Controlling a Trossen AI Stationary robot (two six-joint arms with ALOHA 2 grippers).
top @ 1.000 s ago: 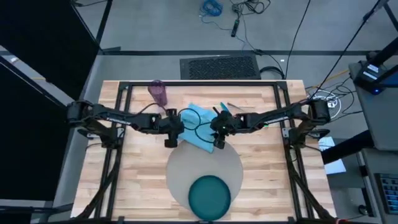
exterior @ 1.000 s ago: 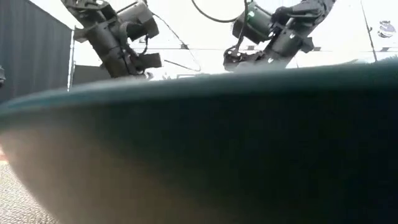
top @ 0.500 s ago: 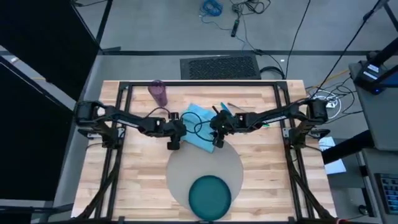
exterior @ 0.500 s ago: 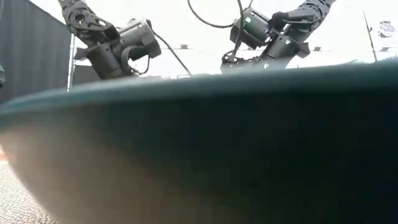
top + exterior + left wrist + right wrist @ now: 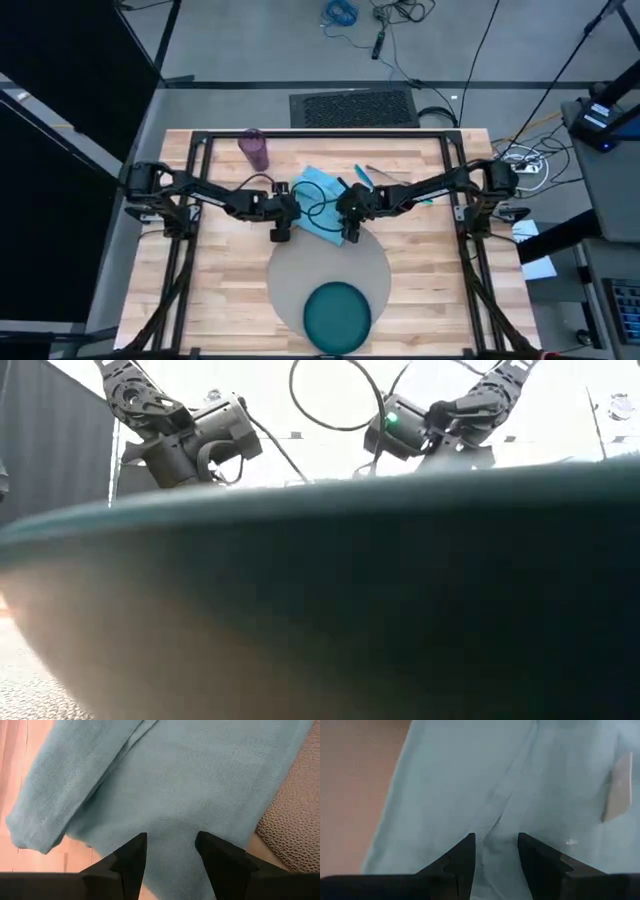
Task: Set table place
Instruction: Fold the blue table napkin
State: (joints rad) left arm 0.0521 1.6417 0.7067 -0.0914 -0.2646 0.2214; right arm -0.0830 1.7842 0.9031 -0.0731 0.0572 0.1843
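The light-blue napkin [image 5: 318,197] lies rumpled on the table [image 5: 230,290], its near corner at the far edge of the round grey-beige mat [image 5: 300,268]. A teal plate [image 5: 337,312] rests on the mat's near part. My left gripper [image 5: 279,234] stands open over the napkin's left near edge [image 5: 100,795]. My right gripper [image 5: 350,234] stands open over its right near part [image 5: 470,785]. The purple cup [image 5: 254,148] stands at the far left, and the teal-handled cutlery [image 5: 362,175] lies to the right of the napkin. My left gripper's fingers [image 5: 131,857] point down at the napkin's near edge, one on each side of a strip of cloth; I cannot tell whether they touch it. My right gripper's fingers [image 5: 461,857] stand likewise either side of a crease [image 5: 495,825]; whether they touch the cloth cannot be told.
The plate's rim [image 5: 320,560] fills the low view and hides both fingertips there. A black metal frame [image 5: 200,160] runs round the table. Bare planks lie left and right of the mat.
Both grippers have gone down toward the napkin. My left gripper has also moved a little toward the table's right edge, and its wrist has tipped lower. The napkin has stayed where it was.
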